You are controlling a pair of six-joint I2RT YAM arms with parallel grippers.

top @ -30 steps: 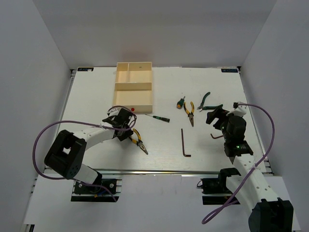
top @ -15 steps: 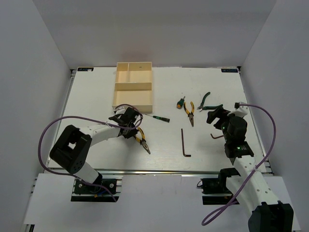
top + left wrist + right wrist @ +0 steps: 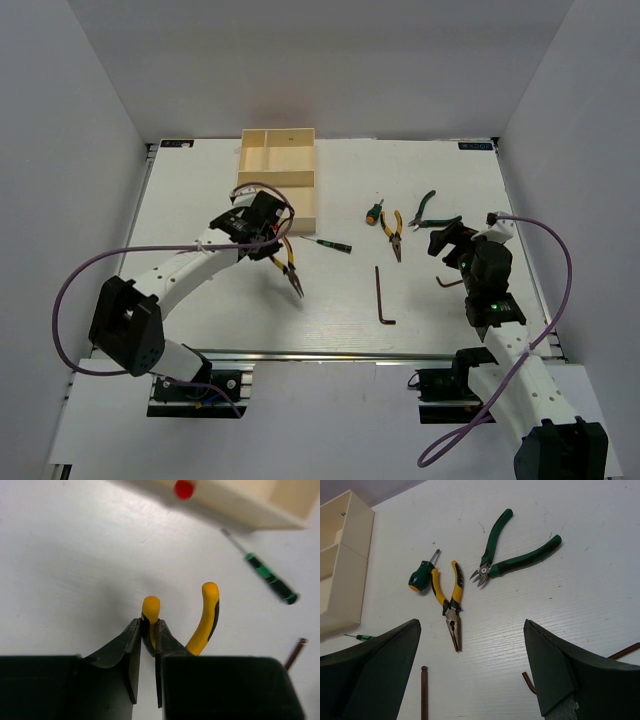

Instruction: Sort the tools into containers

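My left gripper (image 3: pixel 265 228) is shut on one handle of yellow-handled pliers (image 3: pixel 287 266), held above the table just in front of the cream tray (image 3: pixel 243 190). In the left wrist view the fingertips (image 3: pixel 149 630) pinch the yellow handle (image 3: pixel 151 606); the tray's red dot (image 3: pixel 184 488) is just ahead. My right gripper (image 3: pixel 446 240) is open and empty, with its jaws wide apart (image 3: pixel 471 630). Ahead of it lie a second pair of yellow pliers (image 3: pixel 449 605), green pliers (image 3: pixel 515 555) and a stubby screwdriver (image 3: pixel 420 577).
A thin green screwdriver (image 3: pixel 331 242) lies right of the tray's front corner. A long hex key (image 3: pixel 383 295) lies mid-table, and a small hex key (image 3: pixel 447 282) lies beside the right arm. White walls enclose the table.
My left gripper has lifted the yellow pliers off the table and carried them up toward the tray's front edge. The right arm has not moved.
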